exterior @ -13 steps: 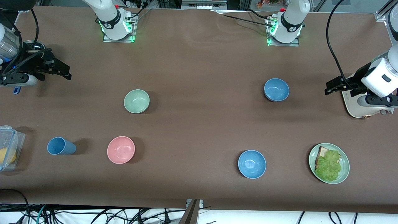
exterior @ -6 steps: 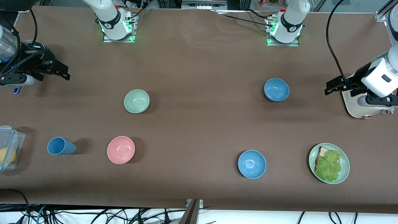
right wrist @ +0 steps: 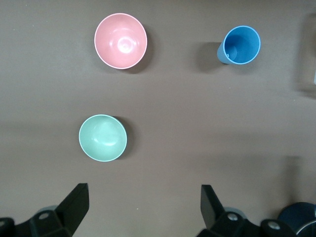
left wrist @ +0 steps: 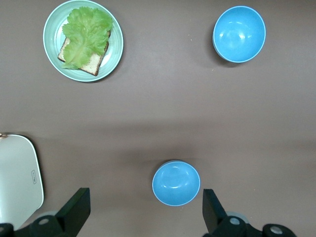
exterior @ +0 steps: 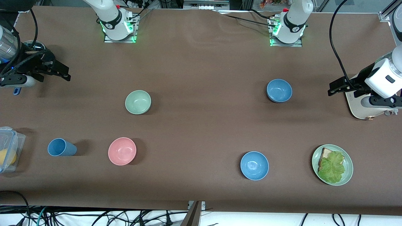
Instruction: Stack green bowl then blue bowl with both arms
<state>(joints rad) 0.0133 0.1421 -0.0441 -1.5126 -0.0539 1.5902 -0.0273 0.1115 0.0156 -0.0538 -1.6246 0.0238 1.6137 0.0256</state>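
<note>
The green bowl (exterior: 138, 102) sits upright on the brown table, toward the right arm's end; it also shows in the right wrist view (right wrist: 102, 138). The dusty blue bowl (exterior: 279, 90) sits toward the left arm's end; it also shows in the left wrist view (left wrist: 176, 182). My right gripper (exterior: 66, 72) hangs open and empty over the table's right-arm end, well apart from the green bowl; its own view (right wrist: 143, 207) shows bare table between the jaws. My left gripper (exterior: 330, 88) is open and empty (left wrist: 145, 210), over the table beside the blue bowl.
A brighter blue bowl (exterior: 254, 165), a pink bowl (exterior: 122, 151), a blue cup (exterior: 61, 147) and a green plate (exterior: 348, 175) with bread and lettuce stand nearer the front camera. A white board (exterior: 358, 110) lies under the left wrist. A clear box (exterior: 9, 147) sits at the right arm's end.
My right gripper has shifted slightly toward the table's right-arm end. The left arm and all the bowls have not moved.
</note>
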